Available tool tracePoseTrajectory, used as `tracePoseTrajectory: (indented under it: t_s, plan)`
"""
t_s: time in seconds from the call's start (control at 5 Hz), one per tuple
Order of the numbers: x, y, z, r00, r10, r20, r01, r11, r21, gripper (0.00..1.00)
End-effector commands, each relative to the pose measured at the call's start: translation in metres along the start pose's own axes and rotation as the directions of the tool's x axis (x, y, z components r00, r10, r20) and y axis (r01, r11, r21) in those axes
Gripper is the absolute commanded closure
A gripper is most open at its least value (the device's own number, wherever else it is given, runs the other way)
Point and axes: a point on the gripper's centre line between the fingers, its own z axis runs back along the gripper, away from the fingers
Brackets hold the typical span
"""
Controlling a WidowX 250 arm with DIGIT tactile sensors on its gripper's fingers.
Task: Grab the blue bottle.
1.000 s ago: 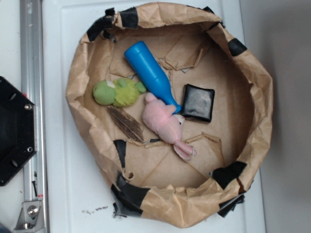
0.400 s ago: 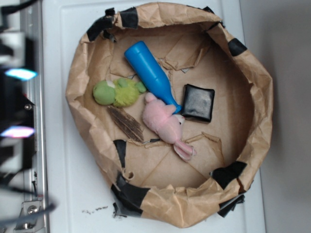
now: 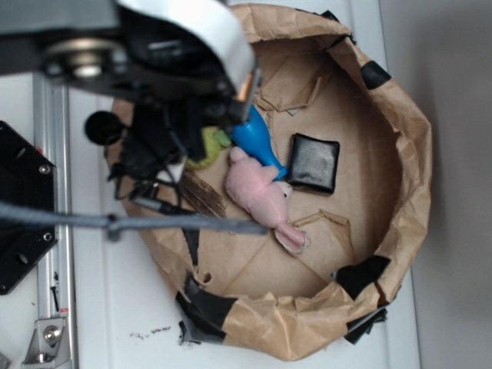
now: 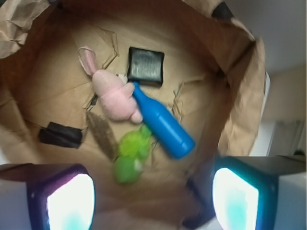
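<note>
Approach step: gripper poised high, fingers spread wide and empty, above blue bottle lying beside pink plush rabbit in paper-lined basket; next, descend and align across body.

**Bystanders in the paper basin**

A pink plush rabbit lies beside a black square pad. A green plush toy touches a brown feather-like strip. Crumpled brown paper walls, patched with black tape, ring them.
</note>
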Motion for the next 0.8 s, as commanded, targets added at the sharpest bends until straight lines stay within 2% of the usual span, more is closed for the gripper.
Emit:
tracePoseTrajectory:
  t_s: [0.0,0.2,0.4,0.6]
  plan:
    - [-0.009,0.016,-0.081,0.967,-0.254,0.011,0.254,0.965,-0.064,0.00]
    - [0.001,0.019,-0.116,0.954,-0.290,0.079,0.297,0.950,-0.095,0.00]
    - [0.009,0.034,-0.132,0.951,-0.305,0.054,0.304,0.952,0.025,0.00]
    - [0.020,0.036,-0.156,0.948,-0.317,0.038,0.316,0.948,0.022,0.00]
